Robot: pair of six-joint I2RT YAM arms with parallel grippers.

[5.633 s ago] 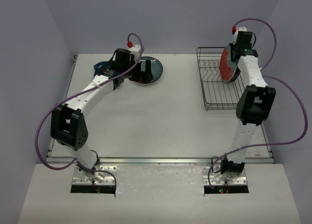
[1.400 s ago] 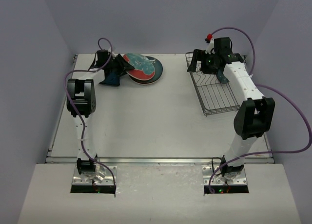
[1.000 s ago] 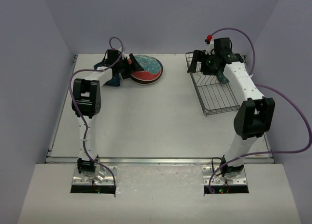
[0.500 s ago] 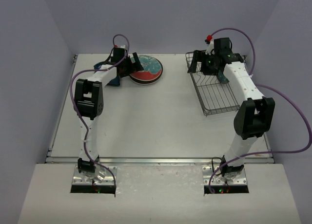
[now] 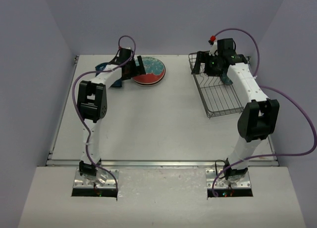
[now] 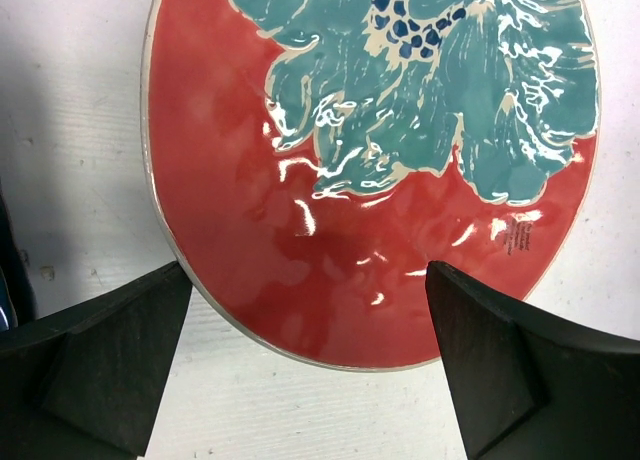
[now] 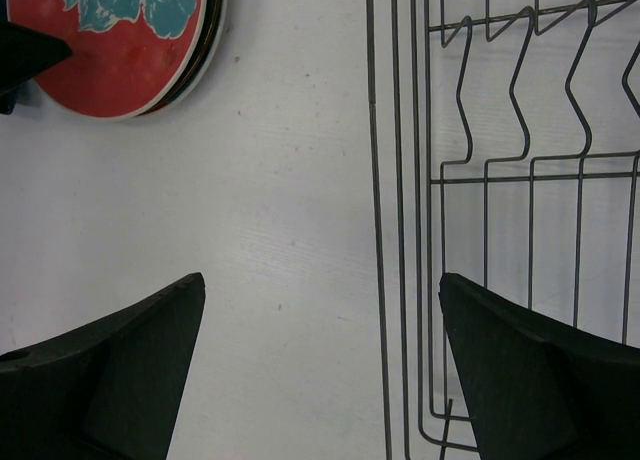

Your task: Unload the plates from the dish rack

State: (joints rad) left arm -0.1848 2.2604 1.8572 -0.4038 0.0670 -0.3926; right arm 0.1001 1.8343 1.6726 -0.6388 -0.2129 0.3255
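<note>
We see the left arm folded back, reaching toward the far left of the table [image 5: 163,124]. The left gripper [image 5: 133,68] is spread wide at the near rim of the red-orange plate [image 6: 380,180] and grips nothing. The right gripper [image 7: 320,280], also spread, hangs over the left edge of the dish rack [image 5: 218,91] (which sits skewed at the far right). Just over a second ago the plate was tilted in the left jaws; now it lies flat on the dark plates [image 7: 215,40]. A teal plate [image 5: 103,67] lies beside them, half hidden by the arm.
</note>
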